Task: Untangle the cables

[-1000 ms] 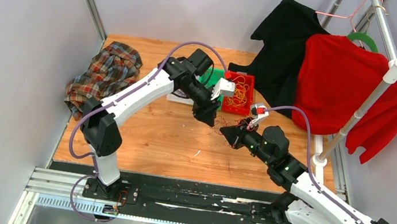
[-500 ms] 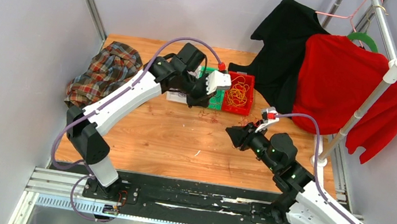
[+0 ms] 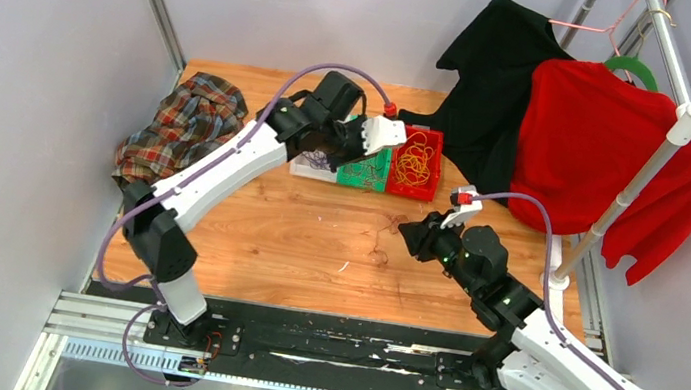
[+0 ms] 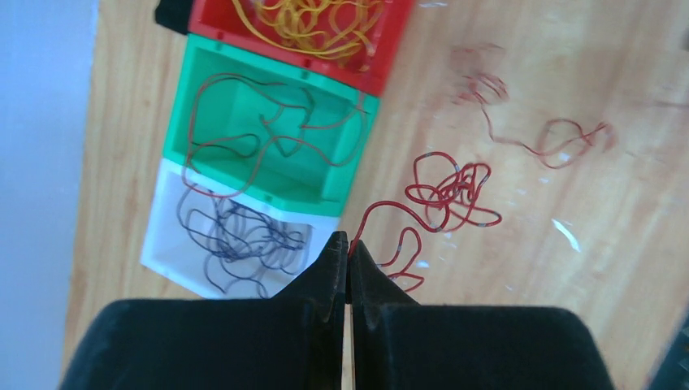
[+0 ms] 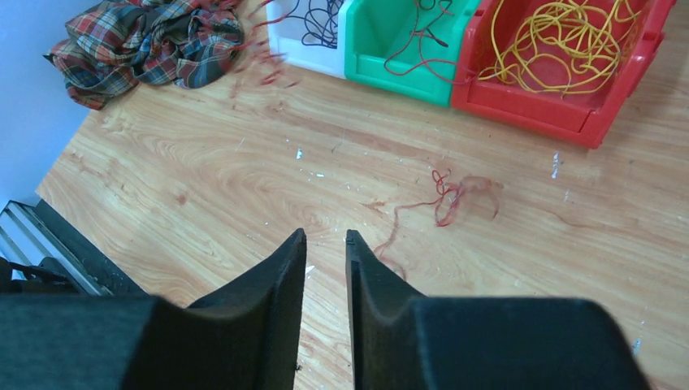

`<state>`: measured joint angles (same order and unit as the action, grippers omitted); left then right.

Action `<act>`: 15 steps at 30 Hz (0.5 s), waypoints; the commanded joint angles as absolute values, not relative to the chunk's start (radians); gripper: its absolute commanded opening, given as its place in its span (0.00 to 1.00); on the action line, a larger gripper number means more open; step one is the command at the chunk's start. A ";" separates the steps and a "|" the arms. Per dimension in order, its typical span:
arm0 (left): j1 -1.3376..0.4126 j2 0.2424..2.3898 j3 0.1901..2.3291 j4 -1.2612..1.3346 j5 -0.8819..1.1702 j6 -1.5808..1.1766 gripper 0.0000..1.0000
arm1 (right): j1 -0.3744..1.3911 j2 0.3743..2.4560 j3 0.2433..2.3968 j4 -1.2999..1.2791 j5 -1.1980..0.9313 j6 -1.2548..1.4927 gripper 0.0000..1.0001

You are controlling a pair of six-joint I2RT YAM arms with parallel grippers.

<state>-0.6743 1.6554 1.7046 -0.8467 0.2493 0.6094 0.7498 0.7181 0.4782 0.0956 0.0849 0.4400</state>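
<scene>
My left gripper (image 4: 348, 244) is shut on one end of a bright red cable (image 4: 443, 195), which curls down from its tips over the wood by the bins. In the top view the left gripper (image 3: 345, 155) hovers at the front of the bins. A second, fainter dark red cable (image 5: 447, 197) lies loose on the table (image 5: 203, 162), also seen from the left wrist as a red cable (image 4: 540, 142). My right gripper (image 5: 325, 237) stands open and holds nothing, just short of that loose cable; from above, the right gripper (image 3: 404, 231) is at mid table.
Three bins stand in a row at the back: a red bin (image 5: 617, 97) with yellow cables, a green bin (image 5: 382, 69) with a dark red cable, a white bin (image 4: 175, 252) with purple cables. A plaid cloth (image 3: 184, 123) lies at the left. Black and red garments (image 3: 590, 147) hang at the right.
The left gripper has shut on the red cable and carried it back toward the bins. The right gripper has opened, let go and drawn back slightly.
</scene>
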 commanded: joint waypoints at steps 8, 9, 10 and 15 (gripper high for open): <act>-0.612 2.016 1.947 -0.600 0.024 0.686 0.00 | 0.731 0.704 0.501 0.092 0.139 0.419 0.06; -0.612 2.033 1.954 -0.584 0.013 0.692 0.01 | 0.729 0.703 0.499 0.090 0.141 0.419 0.06; -0.612 2.048 1.956 -0.567 0.002 0.700 0.01 | 0.727 0.700 0.497 0.087 0.144 0.420 0.06; -0.612 2.102 1.916 -0.509 -0.055 0.749 0.13 | 0.715 0.689 0.489 0.074 0.164 0.426 0.06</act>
<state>-0.6064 2.0838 1.9160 -0.6003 0.0139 0.6971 0.7361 0.7074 0.4786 0.0883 0.1257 0.4263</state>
